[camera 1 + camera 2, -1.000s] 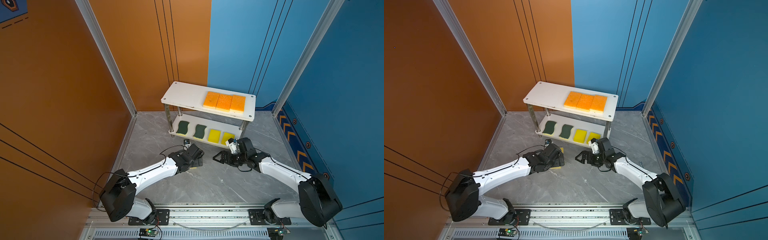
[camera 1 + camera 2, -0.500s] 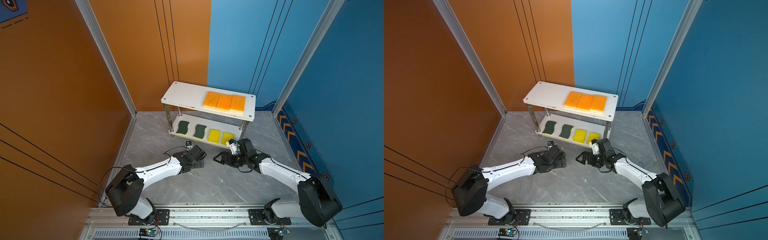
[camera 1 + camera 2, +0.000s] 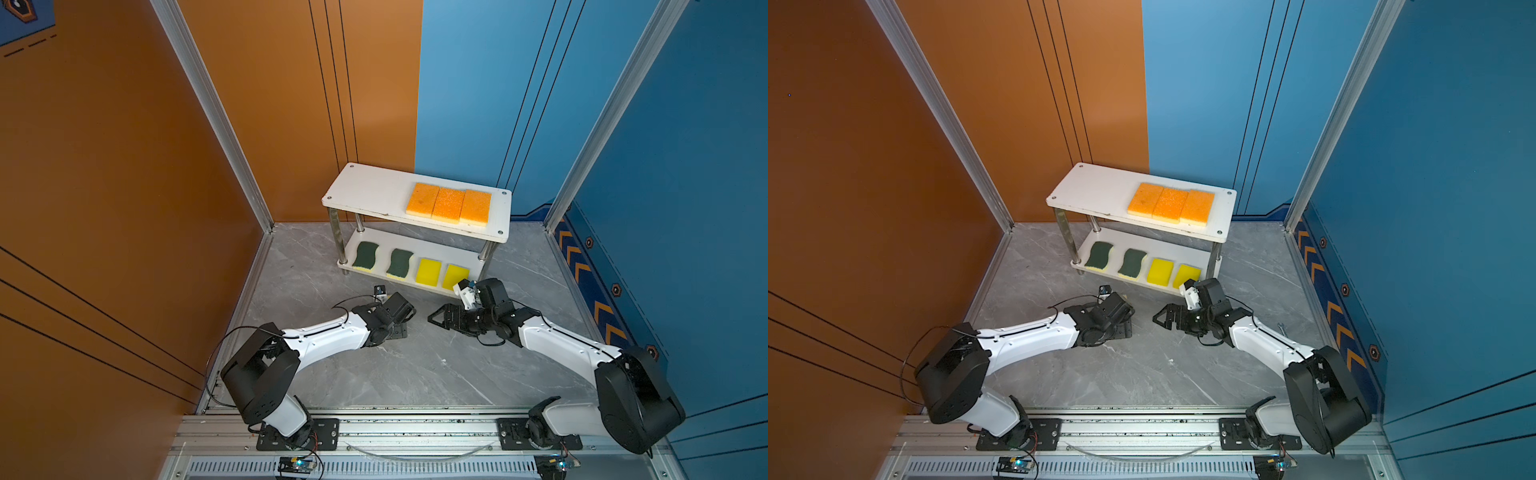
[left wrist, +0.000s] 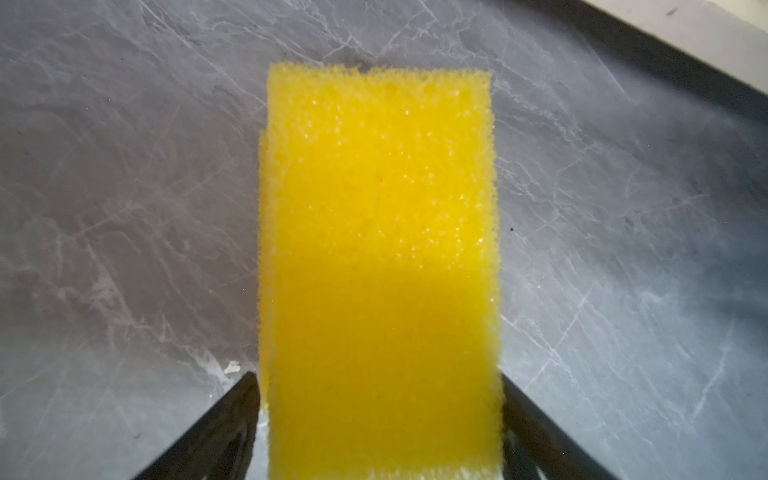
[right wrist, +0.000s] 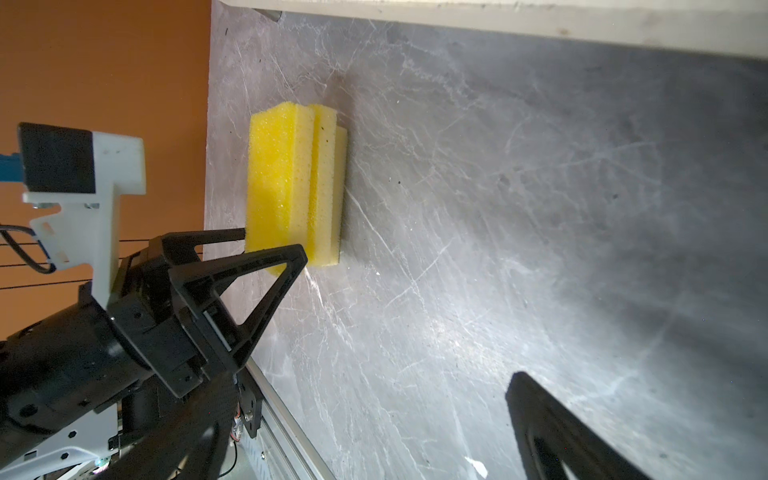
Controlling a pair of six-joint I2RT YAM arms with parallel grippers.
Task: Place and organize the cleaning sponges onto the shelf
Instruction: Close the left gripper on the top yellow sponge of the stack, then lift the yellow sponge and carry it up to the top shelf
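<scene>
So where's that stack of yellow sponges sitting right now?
The stack of yellow sponges lies on the grey floor before the shelf, between the left gripper's fingers, hidden under it in both top views.

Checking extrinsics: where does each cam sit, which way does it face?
Top views: above the base rail, looking down at the shelf; both arms show.
Left wrist: on left arm, looking down on the yellow sponge stack; own jaws flank it.
Right wrist: low, facing sideways across the floor; both own jaws, left gripper show.
Shared: wrist views both catch the stack.

the grey marble floor (image 3: 415, 374) is carrying the shelf (image 3: 365, 195) and a stack of yellow sponges (image 5: 295, 183) lying in front of it.
</scene>
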